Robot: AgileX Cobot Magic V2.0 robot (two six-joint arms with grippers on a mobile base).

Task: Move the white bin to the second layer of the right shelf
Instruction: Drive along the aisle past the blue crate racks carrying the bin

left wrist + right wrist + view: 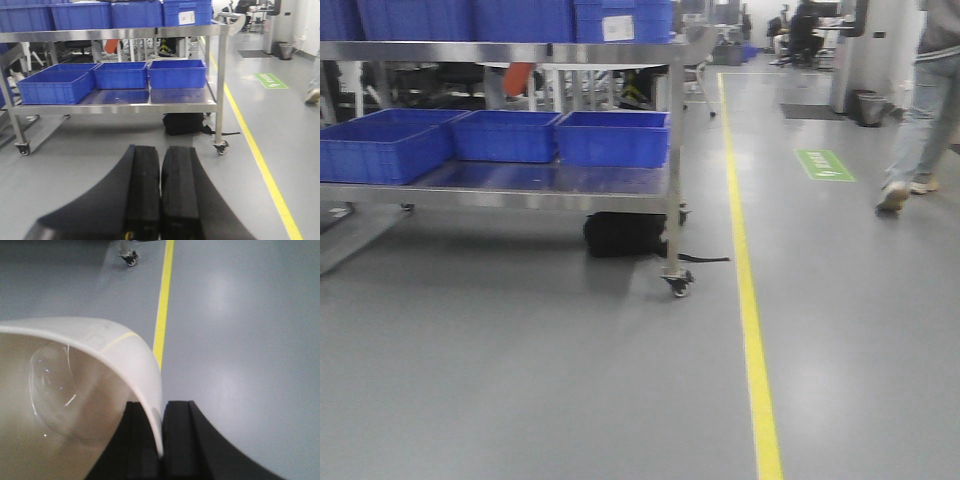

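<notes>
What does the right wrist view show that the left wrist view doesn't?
Only the right wrist view: the white bin, its rim pinched by the right end effector. Only the left wrist view: the left end effector shut on nothing, the steel cart carrying blue crates, and a black bag beneath it. Both: grey floor, yellow line, a caster wheel.

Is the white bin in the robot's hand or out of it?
In it. The right gripper's fingers are shut on the white bin's rim, one finger inside, one outside.
</notes>
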